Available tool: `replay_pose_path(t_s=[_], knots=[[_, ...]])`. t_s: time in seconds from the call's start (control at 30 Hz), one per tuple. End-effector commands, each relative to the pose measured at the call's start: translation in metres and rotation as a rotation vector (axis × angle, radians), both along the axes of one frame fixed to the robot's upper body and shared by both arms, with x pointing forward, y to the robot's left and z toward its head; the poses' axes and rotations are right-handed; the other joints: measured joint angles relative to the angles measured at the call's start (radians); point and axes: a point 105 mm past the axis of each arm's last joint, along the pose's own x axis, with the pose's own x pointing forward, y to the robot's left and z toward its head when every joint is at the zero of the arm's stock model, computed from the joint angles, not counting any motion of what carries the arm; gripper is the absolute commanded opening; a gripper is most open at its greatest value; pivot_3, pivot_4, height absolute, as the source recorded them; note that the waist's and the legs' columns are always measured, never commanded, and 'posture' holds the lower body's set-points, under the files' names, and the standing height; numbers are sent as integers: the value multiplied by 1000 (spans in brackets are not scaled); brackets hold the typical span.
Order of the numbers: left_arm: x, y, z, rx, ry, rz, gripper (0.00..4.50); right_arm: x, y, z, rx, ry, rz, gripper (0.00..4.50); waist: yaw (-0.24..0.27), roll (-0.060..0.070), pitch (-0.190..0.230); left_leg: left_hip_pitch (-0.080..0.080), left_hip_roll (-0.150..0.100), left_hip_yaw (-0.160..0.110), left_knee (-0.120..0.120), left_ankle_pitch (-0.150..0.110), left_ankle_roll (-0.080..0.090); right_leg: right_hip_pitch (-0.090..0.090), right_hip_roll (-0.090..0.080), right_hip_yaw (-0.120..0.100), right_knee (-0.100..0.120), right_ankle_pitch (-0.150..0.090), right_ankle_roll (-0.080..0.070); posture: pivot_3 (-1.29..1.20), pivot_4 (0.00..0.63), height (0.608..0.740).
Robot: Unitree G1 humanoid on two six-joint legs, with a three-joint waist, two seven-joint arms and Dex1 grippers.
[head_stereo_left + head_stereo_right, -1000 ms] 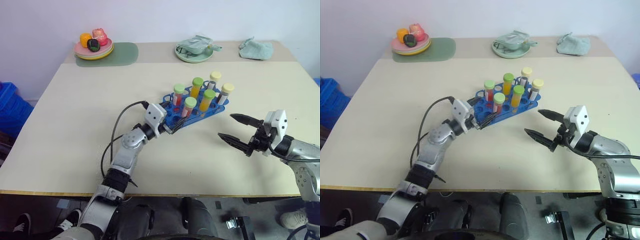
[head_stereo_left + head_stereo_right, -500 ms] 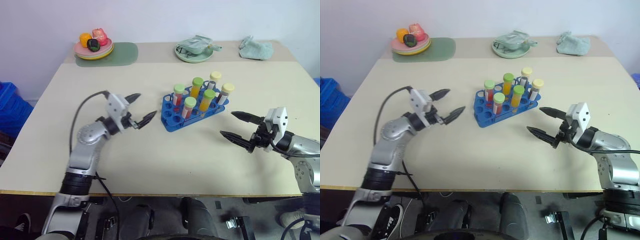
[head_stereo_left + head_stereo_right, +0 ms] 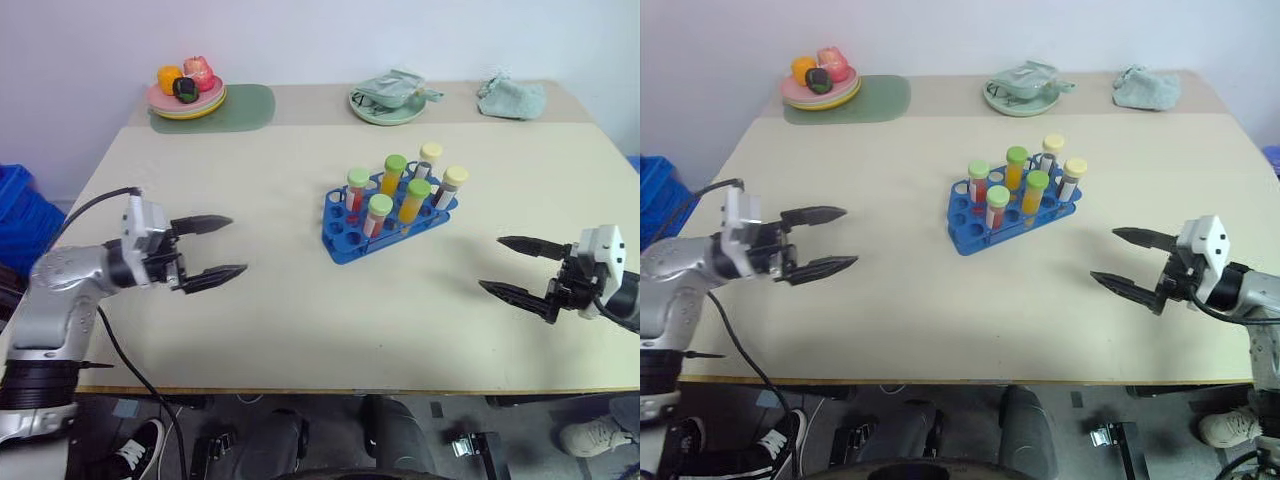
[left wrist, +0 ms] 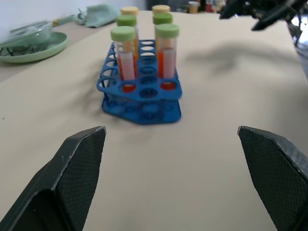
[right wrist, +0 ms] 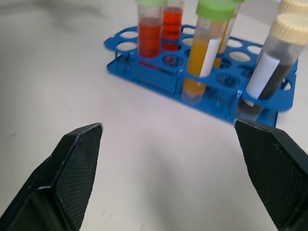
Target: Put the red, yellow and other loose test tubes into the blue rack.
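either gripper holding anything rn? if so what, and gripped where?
Nothing is held. The left gripper and the right gripper are both open and empty, on either side of the blue rack; six test tubes stand in it.

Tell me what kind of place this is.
Probably a robot test or training room, not a working lab: a plain beige table against a bare wall, a blue rack of capped test tubes, and a plate of toy food.

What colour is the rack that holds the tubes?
Bright blue. The rack shows best in the left wrist view.
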Motion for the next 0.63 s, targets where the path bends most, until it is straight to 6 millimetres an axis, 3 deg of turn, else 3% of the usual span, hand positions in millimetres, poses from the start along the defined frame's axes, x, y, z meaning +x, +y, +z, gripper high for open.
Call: replay_pose_path(t_s=[0.03, 0.27, 0.63], knots=[[-10, 15, 4, 28, -14, -17, 4489, -2, -11, 12, -39, -47, -7, 4500, -7, 0, 0, 0, 0, 1, 0, 0, 0, 0, 0, 0, 0, 0, 0, 0, 150, 740], [-5, 23, 3, 45, -65, 13, 4489, -3, -8, 17, -59, -67, -7, 4500, -13, 0, 0, 0, 0, 2, 0, 0, 1, 0, 0, 1, 0, 0, 0, 0, 150, 740], [9, 16, 7, -2, -87, 6, 4489, 1, 5, 23, -52, -91, -21, 4500, -14, 0, 0, -1, 0, 2, 0, -1, 1, -3, 0, 3, 0, 0, 0, 0, 150, 740]])
